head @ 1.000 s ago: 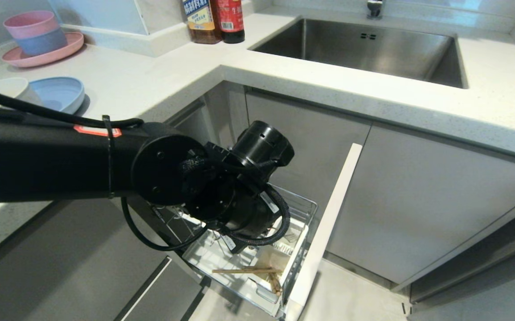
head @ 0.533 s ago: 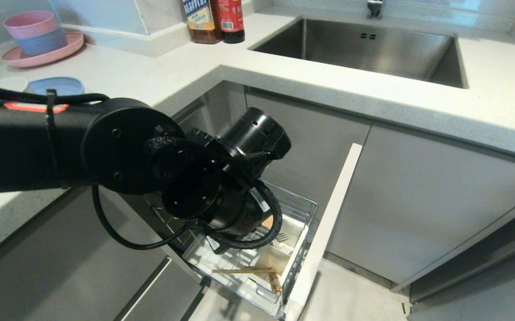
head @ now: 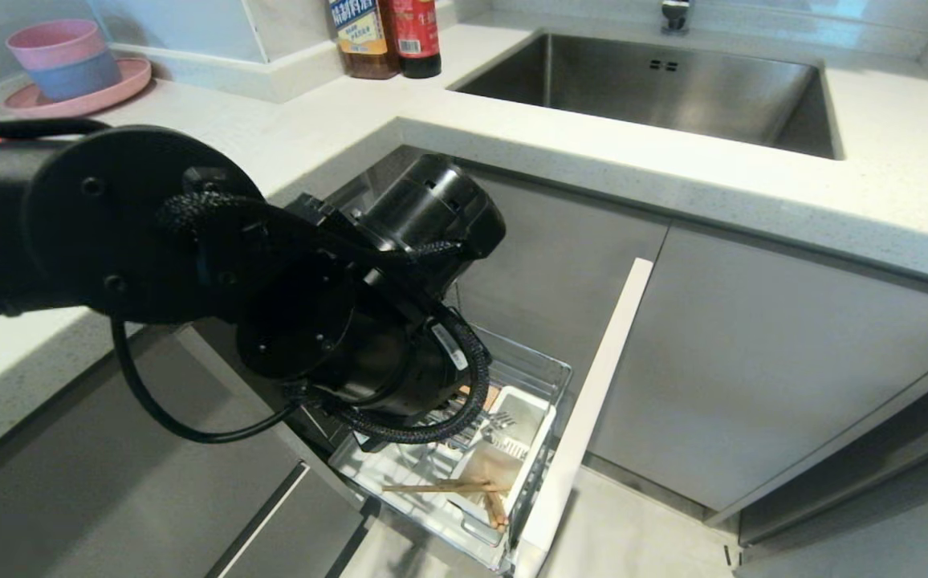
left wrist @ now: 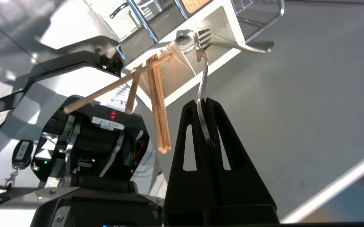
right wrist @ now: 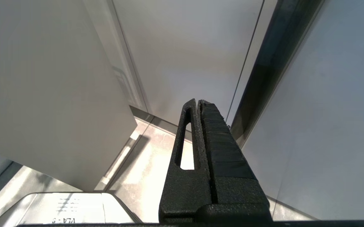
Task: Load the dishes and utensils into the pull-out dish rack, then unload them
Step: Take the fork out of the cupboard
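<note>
The robot's left gripper point(left wrist: 204, 101) is clamped tight on the handle of a slim silver fork point(left wrist: 201, 69), pinching it close to the handle's end so that nearly the whole length of the fork reaches out beyond the fingertips. Held this way, the tines lead, and they sit at the rim of the white cutlery holder point(left wrist: 182, 66), just at its mouth; whether they touch the plastic cannot be told. The grip near the end likely keeps the bulky fingers clear of the narrow compartment while the fork passes its rim. A few light wooden chopsticks point(left wrist: 158, 104) stand propped in the same holder, just beside the fork and to one side of the gripper, their free ends fanning out towards the camera. In the head view the black left arm hangs over the pulled-out dish rack point(head: 546, 371) and hides the gripper; the chopsticks point(head: 449, 486) and the fork's tines point(head: 498, 420) show beneath it. The right gripper point(right wrist: 198, 102) is parked low beside the cabinet fronts, its fingers pressed together on nothing.
</note>
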Controlling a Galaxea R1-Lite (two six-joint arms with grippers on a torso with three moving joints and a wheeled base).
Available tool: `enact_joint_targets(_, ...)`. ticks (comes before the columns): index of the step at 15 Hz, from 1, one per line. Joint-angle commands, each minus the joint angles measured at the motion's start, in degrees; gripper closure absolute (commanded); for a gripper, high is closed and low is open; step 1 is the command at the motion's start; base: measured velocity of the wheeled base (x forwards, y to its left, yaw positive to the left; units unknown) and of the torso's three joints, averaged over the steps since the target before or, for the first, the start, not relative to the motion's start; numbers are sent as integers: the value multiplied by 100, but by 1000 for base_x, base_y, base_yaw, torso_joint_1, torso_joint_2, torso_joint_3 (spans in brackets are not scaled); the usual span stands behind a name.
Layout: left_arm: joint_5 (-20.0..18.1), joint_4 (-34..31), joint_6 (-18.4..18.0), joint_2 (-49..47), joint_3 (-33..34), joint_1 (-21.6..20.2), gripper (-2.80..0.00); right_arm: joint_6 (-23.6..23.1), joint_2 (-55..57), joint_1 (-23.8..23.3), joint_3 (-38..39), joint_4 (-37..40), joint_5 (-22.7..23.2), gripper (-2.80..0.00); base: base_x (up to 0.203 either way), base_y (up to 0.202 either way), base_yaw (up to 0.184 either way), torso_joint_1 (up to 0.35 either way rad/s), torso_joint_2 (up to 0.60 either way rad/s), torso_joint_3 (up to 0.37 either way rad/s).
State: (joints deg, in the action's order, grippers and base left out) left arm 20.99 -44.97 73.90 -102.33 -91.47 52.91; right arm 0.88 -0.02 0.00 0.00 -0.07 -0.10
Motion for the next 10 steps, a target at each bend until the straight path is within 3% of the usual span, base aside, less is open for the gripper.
enact_joint_targets(1,22,-85,45,122,-93,37,0,0,2,0,9,-1,1,0,0,0,0,0,0,0)
enact_joint_targets(6,601,-143,26,806,-298,202,0,0,2,0,9,-1,1,0,0,0,0,0,0,0)
enact_joint_targets(10,1203,-117,-336,1503,-618,222,0,0,2,0,9,-1,1,0,0,0,0,0,0,0)
